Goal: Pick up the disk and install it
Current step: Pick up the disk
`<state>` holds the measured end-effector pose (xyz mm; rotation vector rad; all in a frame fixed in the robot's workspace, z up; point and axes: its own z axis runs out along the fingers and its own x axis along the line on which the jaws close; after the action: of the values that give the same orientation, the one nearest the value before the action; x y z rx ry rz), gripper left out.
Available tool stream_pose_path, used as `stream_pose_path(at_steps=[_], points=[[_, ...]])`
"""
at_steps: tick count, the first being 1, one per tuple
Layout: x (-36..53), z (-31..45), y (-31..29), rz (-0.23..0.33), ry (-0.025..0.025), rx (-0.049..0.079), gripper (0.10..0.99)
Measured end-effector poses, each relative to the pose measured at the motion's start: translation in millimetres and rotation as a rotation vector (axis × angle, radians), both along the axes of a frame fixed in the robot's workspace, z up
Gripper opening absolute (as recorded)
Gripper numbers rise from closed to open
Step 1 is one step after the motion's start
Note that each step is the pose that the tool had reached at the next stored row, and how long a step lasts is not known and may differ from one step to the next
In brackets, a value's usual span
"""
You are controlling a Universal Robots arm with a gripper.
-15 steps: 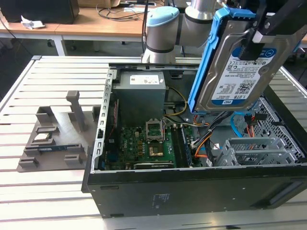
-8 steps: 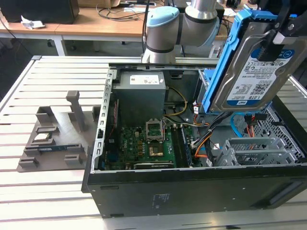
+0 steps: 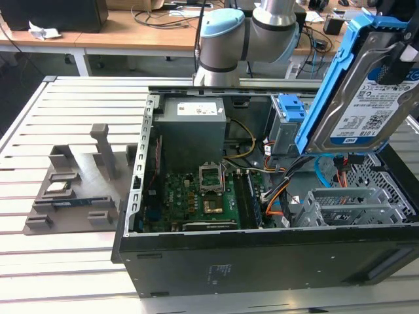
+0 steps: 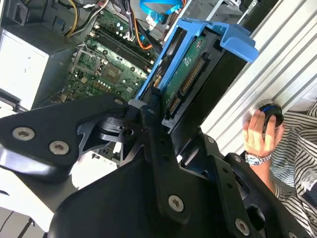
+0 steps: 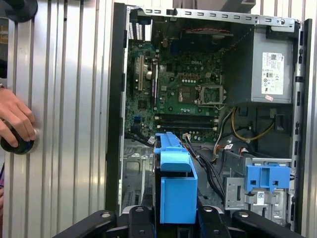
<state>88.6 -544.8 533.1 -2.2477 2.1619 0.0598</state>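
The disk (image 3: 363,98) is a silver hard drive with a white-and-blue label in a bright blue carrier frame. It hangs tilted in the air over the right end of the open computer case (image 3: 262,261), in the exterior view's right. My gripper (image 3: 400,62) is shut on it from above. In both wrist views the black fingers (image 4: 148,111) clamp the disk's (image 4: 188,74) blue carrier (image 5: 176,193) edge-on, with the case interior beyond it. Below the disk lies the metal drive bay (image 3: 340,203).
Inside the case are the green motherboard (image 3: 196,196), a grey power supply box (image 3: 193,124), loose cables (image 3: 278,196) and a cage with a small blue latch (image 3: 291,108). A grey parts fixture (image 3: 72,190) sits on the slatted table. A person's hand (image 5: 17,121) rests on a black knob.
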Motion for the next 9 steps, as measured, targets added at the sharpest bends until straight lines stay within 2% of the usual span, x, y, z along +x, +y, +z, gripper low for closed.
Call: stream_pose_path(at_steps=[9], points=[[24.1, -1.3, 0.0, 0.0, 0.0002, -0.002, 0.361]])
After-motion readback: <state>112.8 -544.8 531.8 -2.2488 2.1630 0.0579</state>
